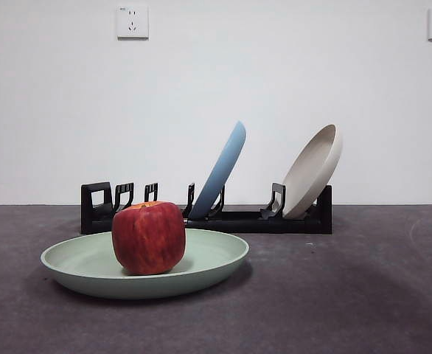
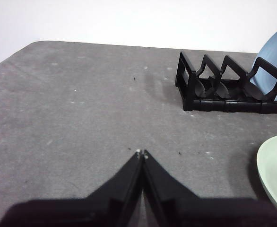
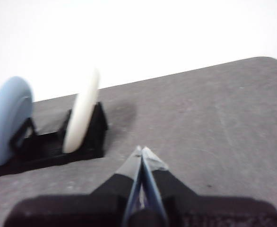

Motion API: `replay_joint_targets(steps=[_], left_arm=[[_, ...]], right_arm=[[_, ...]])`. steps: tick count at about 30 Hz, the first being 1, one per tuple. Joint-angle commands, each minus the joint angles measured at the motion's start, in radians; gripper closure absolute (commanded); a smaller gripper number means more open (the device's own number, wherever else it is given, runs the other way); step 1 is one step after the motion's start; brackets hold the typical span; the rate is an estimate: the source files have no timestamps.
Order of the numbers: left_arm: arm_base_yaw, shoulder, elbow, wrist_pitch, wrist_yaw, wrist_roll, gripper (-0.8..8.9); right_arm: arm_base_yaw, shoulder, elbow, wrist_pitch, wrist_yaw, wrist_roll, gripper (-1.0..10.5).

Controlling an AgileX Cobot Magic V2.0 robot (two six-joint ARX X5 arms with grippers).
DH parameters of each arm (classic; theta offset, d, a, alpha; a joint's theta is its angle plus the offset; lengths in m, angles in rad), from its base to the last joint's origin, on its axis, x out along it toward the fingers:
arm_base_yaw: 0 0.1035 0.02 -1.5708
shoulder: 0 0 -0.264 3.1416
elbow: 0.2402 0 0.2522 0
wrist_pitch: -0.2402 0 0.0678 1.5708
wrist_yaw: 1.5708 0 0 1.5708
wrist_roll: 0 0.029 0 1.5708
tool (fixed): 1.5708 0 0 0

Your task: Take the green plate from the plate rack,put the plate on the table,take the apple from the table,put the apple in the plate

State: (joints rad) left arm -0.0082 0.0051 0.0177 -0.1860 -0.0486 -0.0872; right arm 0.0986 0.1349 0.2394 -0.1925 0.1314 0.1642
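The green plate [image 1: 146,265] lies flat on the table [image 1: 349,295] in front of the plate rack [image 1: 208,214]. The red apple [image 1: 149,237] stands in the plate, at about its middle. The left wrist view catches the plate's edge [image 2: 275,175] and the rack's empty end [image 2: 223,85]. My left gripper [image 2: 142,152] is shut, holds nothing and hovers over bare table to the left of the plate. My right gripper [image 3: 142,150] is shut too, empty, over the table to the right of the rack [image 3: 48,142]. Neither arm appears in the front view.
A light blue plate [image 1: 220,171] leans in the rack's middle slots and a cream plate [image 1: 313,171] leans at its right end. Both also show in the right wrist view, blue plate [image 3: 8,120] and cream plate [image 3: 82,116]. A white wall stands behind the table.
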Motion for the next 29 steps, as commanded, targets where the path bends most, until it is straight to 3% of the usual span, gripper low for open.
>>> replay_joint_targets(steps=[1,3,12,29], left_arm=[[0.003,-0.003,-0.014,0.005,0.001,0.002,8.17],[0.003,-0.003,-0.014,0.005,0.001,0.002,8.17],[0.003,-0.003,-0.014,0.005,0.001,0.001,8.17],[0.003,-0.003,-0.014,0.005,0.001,0.001,8.17]], right_arm=[[-0.021,-0.064,-0.085,0.037,-0.002,-0.009,9.6],[-0.023,-0.104,-0.134,0.050,-0.006,-0.010,9.6],[-0.023,-0.134,-0.224,0.053,-0.209,-0.077,9.6],[-0.023,-0.133,-0.233,0.012,-0.201,-0.065,9.6]])
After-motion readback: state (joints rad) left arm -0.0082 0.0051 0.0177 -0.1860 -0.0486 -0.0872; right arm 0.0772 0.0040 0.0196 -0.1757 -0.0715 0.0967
